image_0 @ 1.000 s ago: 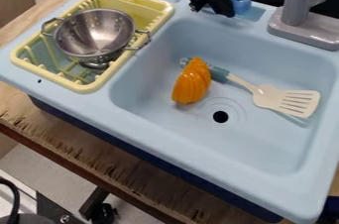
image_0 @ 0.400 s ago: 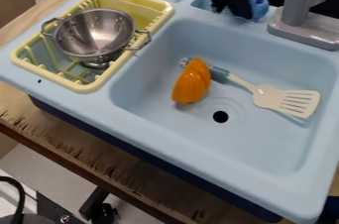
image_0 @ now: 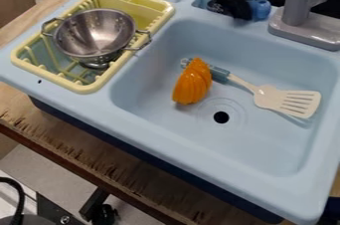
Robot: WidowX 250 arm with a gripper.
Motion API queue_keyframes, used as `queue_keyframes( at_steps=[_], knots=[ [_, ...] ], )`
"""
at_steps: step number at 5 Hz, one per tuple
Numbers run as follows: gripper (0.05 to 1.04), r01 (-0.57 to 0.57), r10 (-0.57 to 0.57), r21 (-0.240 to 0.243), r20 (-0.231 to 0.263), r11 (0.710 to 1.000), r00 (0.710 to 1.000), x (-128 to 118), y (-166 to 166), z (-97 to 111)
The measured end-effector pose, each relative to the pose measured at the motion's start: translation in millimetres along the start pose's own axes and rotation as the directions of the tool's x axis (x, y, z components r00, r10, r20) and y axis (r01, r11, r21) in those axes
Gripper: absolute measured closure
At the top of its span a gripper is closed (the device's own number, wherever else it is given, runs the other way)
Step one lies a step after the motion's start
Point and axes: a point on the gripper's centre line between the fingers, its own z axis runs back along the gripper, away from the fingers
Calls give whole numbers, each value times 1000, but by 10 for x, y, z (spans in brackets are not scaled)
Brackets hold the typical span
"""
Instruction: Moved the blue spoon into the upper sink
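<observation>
Wooden counter point(image_0: 100, 157), one, foremost, under a light-blue sink point(image_0: 179, 137). In the basin, behind the drain: one orange ribbed piece point(image_0: 191, 82) and one white slotted spatula point(image_0: 286, 100), its handle passing behind the piece. Left, yellow dish rack point(image_0: 83, 88), with metal colander point(image_0: 96, 32). Farther, one black gripper point(image_0: 235, 15), hanging down from the top edge over the rear ledge; jaw opening and grip cannot be told. Blue spoon point(image_0: 260, 10), its blue end beside the gripper. Grey faucet point(image_0: 297, 15), near, right of the spoon.
</observation>
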Motion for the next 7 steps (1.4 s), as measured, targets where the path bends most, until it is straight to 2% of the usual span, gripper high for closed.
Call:
queue_keyframes(
  at_steps=[1,2,3,4,5,6,7],
  knots=[
    [92,11,-11,5,22,1000,1000,26,12,24],
    [91,102,-103,28,41,994,994,-60,99,67],
    [91,222,-224,44,68,974,972,-168,236,211],
    [91,306,-309,54,67,951,949,-239,370,348],
    [91,379,-381,43,61,924,923,-319,469,450],
    [91,534,-538,134,-11,835,843,-480,615,427],
    [91,701,-708,181,-36,690,705,-737,658,339]
  ],
)
